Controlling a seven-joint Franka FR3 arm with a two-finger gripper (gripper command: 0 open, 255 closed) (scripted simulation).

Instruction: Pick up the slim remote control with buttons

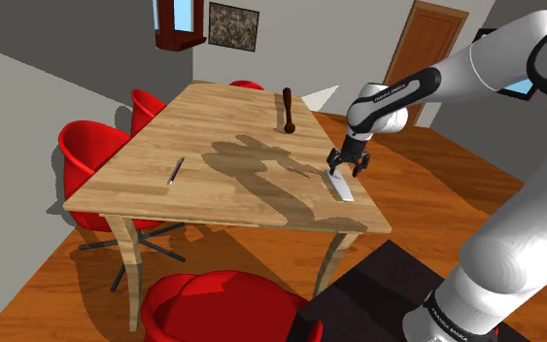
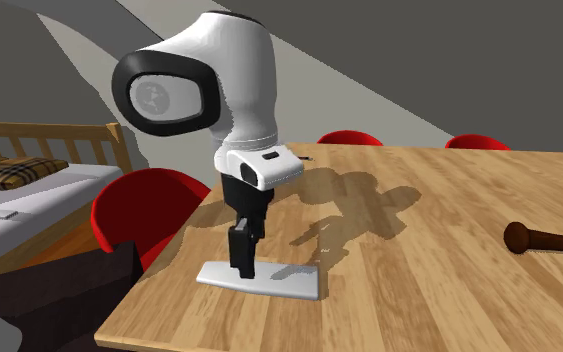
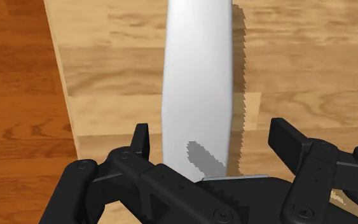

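The slim remote (image 1: 340, 186) is drawn plain pale grey and lies flat on the wooden table (image 1: 213, 126), close to the edge nearest the stand. My black gripper (image 1: 342, 171) points down right over one end of it. In the second exterior view the gripper (image 2: 241, 262) reaches down to the remote (image 2: 269, 279) near the table's corner. Seen from the wrist, the remote (image 3: 196, 83) runs lengthwise between the fingers of my gripper (image 3: 213, 137). The fingers stand apart on either side of it, open, not clasping it.
A dark wooden club-shaped object (image 1: 288, 110) stands further along the table, and a pen (image 1: 175, 171) lies toward the shoulder view's left. Red chairs (image 1: 91, 155) surround the table. The table edge and the floor (image 3: 18, 95) lie just beside the remote.
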